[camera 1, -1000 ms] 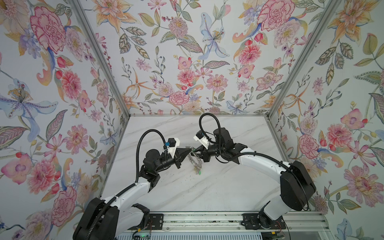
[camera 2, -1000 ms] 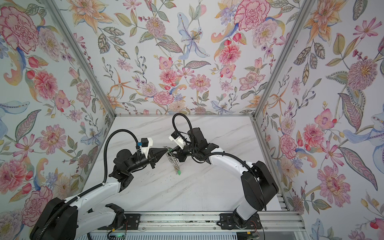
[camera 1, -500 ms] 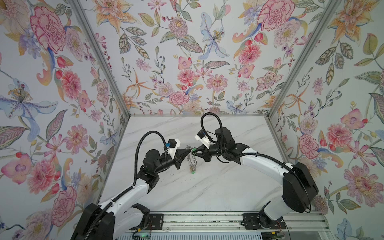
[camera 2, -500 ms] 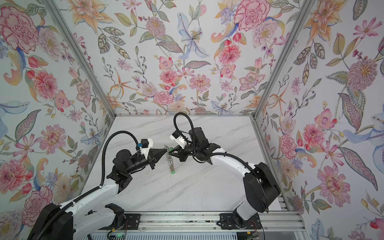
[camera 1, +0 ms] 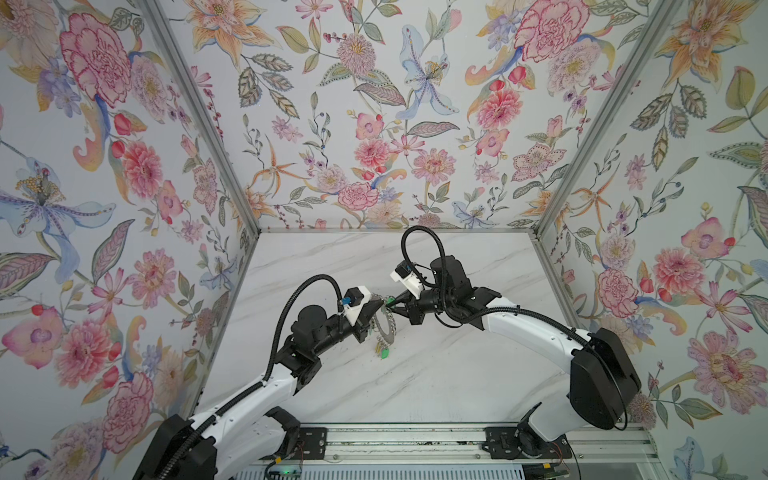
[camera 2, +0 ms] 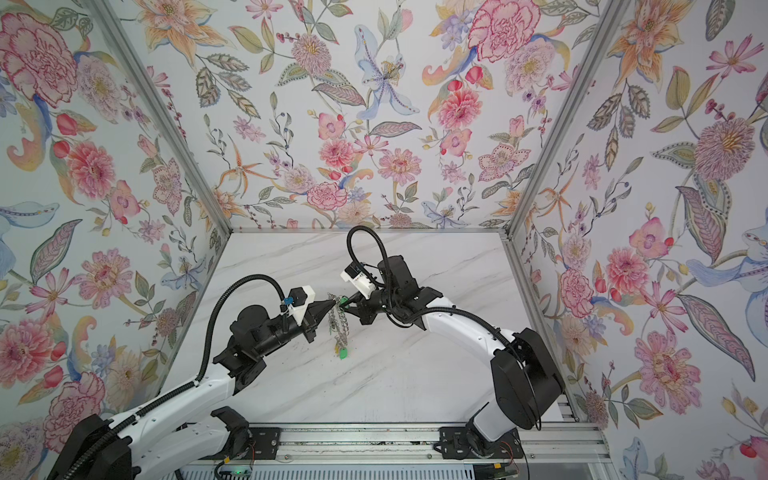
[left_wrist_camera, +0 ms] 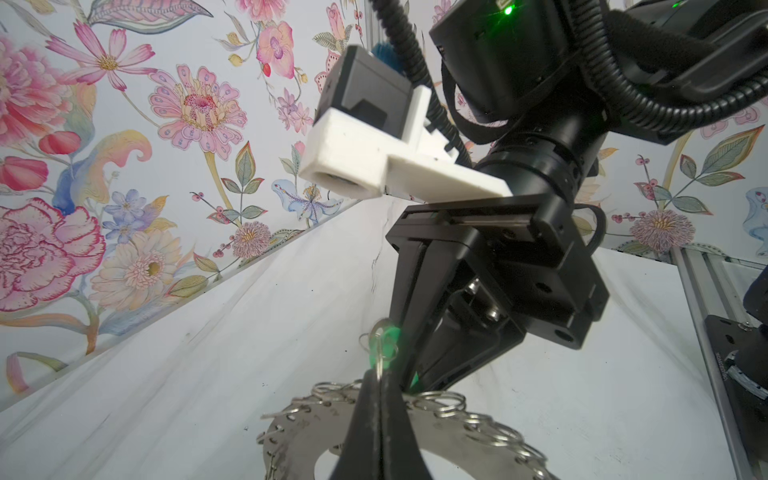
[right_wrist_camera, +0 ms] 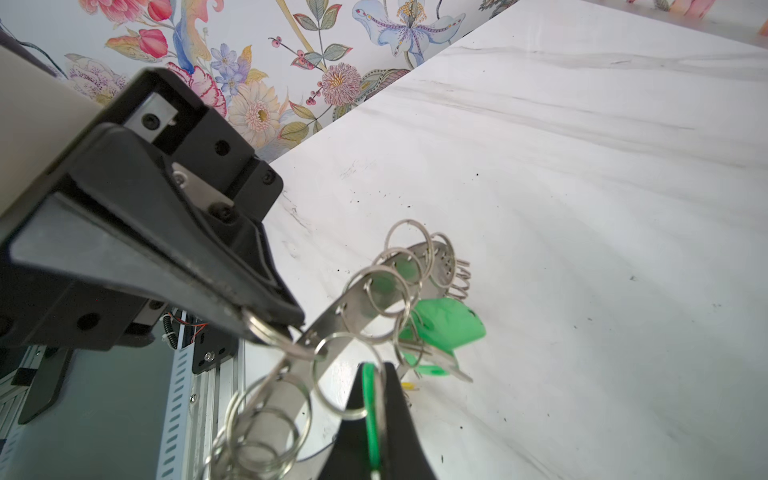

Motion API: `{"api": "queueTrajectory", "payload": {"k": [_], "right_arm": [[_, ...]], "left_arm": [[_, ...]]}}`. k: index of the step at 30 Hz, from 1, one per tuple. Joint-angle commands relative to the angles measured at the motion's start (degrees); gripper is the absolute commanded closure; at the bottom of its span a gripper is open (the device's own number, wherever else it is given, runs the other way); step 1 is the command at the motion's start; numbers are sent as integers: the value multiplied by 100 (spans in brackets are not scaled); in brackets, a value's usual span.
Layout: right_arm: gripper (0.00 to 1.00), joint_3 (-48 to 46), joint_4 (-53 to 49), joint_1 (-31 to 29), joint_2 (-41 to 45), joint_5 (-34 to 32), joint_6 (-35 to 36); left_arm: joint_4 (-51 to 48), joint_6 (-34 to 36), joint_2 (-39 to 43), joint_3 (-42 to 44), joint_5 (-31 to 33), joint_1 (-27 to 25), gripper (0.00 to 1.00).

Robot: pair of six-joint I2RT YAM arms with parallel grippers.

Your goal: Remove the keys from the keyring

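The grey keyring [camera 1: 385, 326] hangs on edge above the table between the two arms in both top views, its small wire loops round the rim. My left gripper [left_wrist_camera: 380, 376] is shut on one wire loop at the ring's top edge. My right gripper [right_wrist_camera: 373, 368] is shut on the green tag of one of the keys [left_wrist_camera: 388, 347], tip to tip with the left gripper [camera 1: 379, 306]. More green-tagged keys [right_wrist_camera: 449, 322] dangle from the keyring's [right_wrist_camera: 357, 299] lower rim, and one green key [camera 2: 343, 354] hangs lowest. A bit of a yellow tag [right_wrist_camera: 409, 386] peeks out behind them.
The white marble table [camera 1: 436, 374] is bounded by floral walls on three sides and by a metal rail [camera 1: 415, 440] with both arm bases along the front. Small dark specks lie scattered on the tabletop.
Both grippers and the hanging keyring have stayed in about the same place. Both stay shut.
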State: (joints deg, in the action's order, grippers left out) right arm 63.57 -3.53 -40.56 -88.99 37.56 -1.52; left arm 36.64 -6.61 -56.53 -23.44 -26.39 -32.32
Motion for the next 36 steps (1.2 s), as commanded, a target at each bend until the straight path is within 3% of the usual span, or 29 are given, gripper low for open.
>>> {"api": "queueTrajectory", "payload": {"k": [1, 10, 14, 19, 24, 31, 36], "right_arm": [[100, -192, 43, 11, -148, -459, -358], [100, -206, 1003, -421, -413, 48, -1190], [100, -279, 1401, -479, -354, 121, -1452], [100, -407, 1602, -475, -106, -91, -1498], [100, -516, 1570, -372, 98, -234, -1369], [100, -574, 1448, -218, 167, -379, -1158], [100, -652, 1342, -32, 232, -565, -964]], "left_arm": [[1753, 59, 323, 321, 461, -29, 100], [4402, -1113, -616, 579, 382, -21, 100], [5102, -1648, -1100, 432, 166, 9, 100], [6609, -2929, -1866, 371, -161, 269, 100], [6597, -3294, -2044, 113, -410, 277, 100], [6611, -4420, -2557, -646, -1200, 305, 100], [6607, -4912, -2729, -997, -1432, 324, 100]]}}
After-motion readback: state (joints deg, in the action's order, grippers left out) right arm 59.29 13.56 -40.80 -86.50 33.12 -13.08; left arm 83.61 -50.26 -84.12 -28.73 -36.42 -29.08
